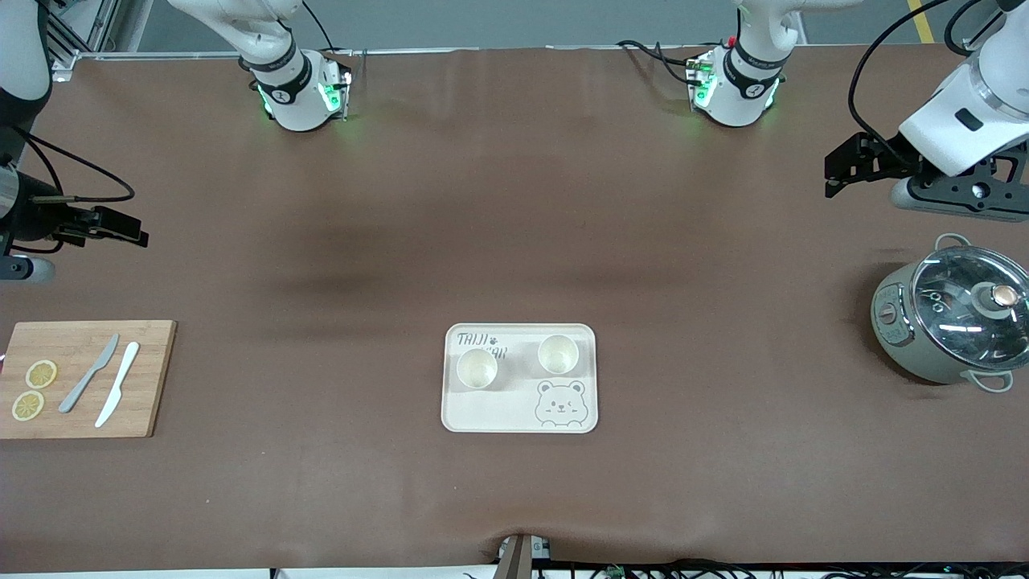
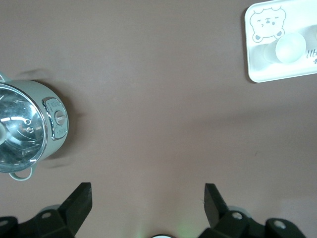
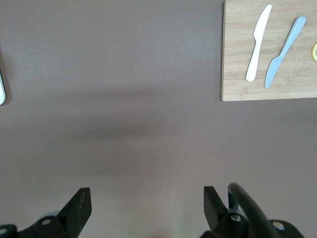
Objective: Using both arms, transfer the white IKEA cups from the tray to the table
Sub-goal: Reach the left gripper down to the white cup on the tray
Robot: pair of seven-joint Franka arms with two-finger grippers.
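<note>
You see the left gripper (image 1: 836, 170) with its fingers spread wide and holding nothing, hanging over bare table at the left arm's end, above the lidded pot (image 1: 949, 326). The right gripper (image 1: 129, 229) is likewise spread wide and empty, over bare table at the right arm's end, above the cutting board (image 1: 153, 354) with its two knives (image 1: 103, 379) and lemon slices (image 1: 34, 389). Both cups (image 1: 477, 369) (image 1: 558, 354) stand upright, side by side but apart, on the bear tray (image 1: 518, 422) at the table's middle, well apart from either gripper.
</note>
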